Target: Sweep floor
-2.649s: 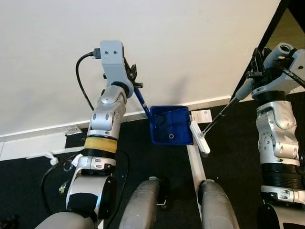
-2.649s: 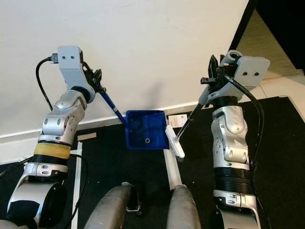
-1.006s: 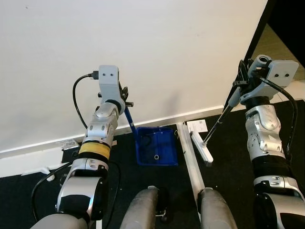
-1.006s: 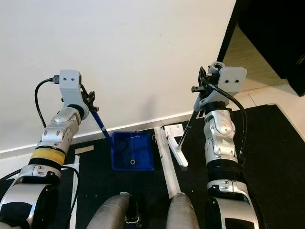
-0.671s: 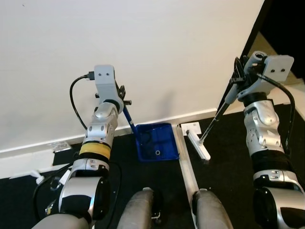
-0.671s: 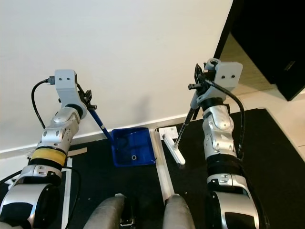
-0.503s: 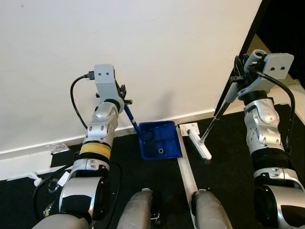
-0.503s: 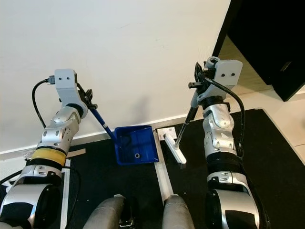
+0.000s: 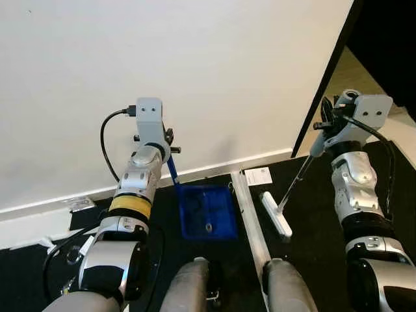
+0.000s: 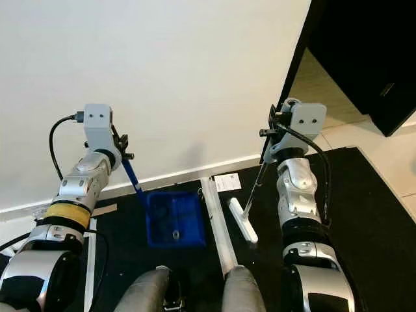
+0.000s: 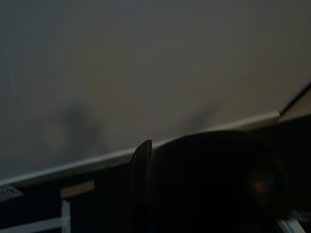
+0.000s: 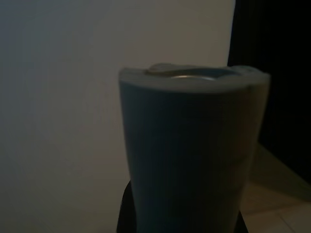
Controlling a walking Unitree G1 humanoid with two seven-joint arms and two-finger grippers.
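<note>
Your left claw clamped the dustpan, right claw the broom at three o'clock; sweeping wide could miss it.

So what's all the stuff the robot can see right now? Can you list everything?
dustpan: one, blue, on the black floor by the wall, on a blue handle
broom: one, white head, thin dark pole, on the floor right of the strip
strip: one, white, on the floor between dustpan and broom
paper card: one, white, by the baseboard
wall: white
left gripper: black, shut on the dustpan handle
right gripper: black, shut on the broom's grey grip
</note>
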